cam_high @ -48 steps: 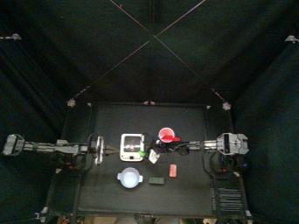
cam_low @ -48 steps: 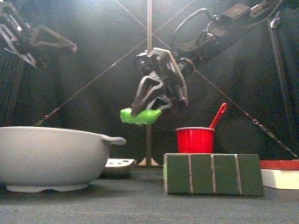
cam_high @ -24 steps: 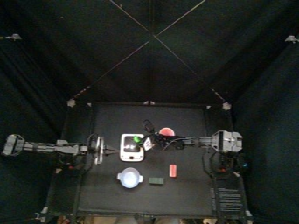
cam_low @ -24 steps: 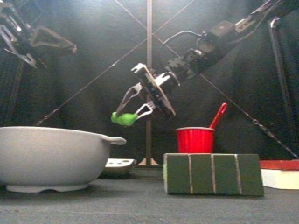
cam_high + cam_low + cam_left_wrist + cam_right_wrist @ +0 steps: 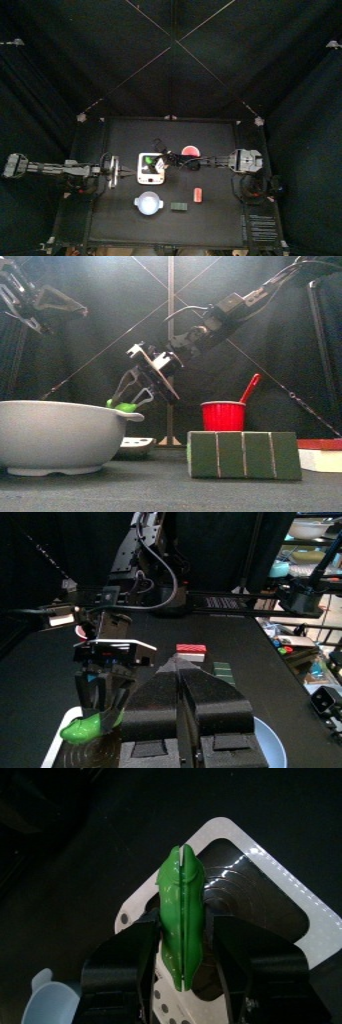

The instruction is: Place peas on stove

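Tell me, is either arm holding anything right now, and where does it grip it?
Yes. The right end effector pinches the green peas around the middle, above the white stove. The left end effector holds nothing.

Both arms are black, with looping black cables and seemingly white-trimmed joints near the right claw (image 5: 138, 393).

Bright green peas (image 5: 181, 913) hang lengthwise just above the white stove (image 5: 274, 893), apparently not touching.

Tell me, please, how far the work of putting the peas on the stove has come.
Done: the right end effector has picked up the peas and holds them directly above the stove. In hand: bringing them down. Left: setting them on it and letting go. The left end effector rests shut at the side.
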Controlling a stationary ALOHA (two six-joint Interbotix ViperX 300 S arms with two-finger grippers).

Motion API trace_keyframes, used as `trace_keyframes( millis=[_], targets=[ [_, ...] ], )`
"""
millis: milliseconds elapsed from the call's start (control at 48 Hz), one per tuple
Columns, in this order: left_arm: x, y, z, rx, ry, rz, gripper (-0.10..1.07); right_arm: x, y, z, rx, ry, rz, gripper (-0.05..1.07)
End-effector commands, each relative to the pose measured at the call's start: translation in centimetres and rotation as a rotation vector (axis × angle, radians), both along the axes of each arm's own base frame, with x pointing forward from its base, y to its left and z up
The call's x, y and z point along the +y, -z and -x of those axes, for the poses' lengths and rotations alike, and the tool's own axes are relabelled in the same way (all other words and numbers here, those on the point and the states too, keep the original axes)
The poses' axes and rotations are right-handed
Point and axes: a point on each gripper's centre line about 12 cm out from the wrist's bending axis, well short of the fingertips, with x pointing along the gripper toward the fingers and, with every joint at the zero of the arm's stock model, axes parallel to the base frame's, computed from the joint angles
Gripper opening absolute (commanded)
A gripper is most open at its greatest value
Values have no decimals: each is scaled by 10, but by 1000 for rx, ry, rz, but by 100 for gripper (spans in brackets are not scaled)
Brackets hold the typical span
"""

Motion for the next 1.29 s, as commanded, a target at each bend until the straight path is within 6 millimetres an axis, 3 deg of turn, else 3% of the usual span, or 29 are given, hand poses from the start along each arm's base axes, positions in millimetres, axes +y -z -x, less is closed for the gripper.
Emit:
trace_keyframes(
  millis=[0,271,604,792,1271],
  targets=[
    [0,-5,-2,-18,-2,1,32,-2,-17,-6,-35,-5,15,55],
    [0,-5,-2,-17,-2,0,32,-2,-6,-8,5,-18,18,58],
    [1,-4,-1,-15,-4,1,32,-2,-1,-7,19,-21,20,81],
    [1,-4,-2,-14,-4,1,32,-2,1,-8,34,-24,15,87],
    [1,-4,-2,-14,-4,1,32,-1,-4,-8,47,-39,26,87]
  ],
)
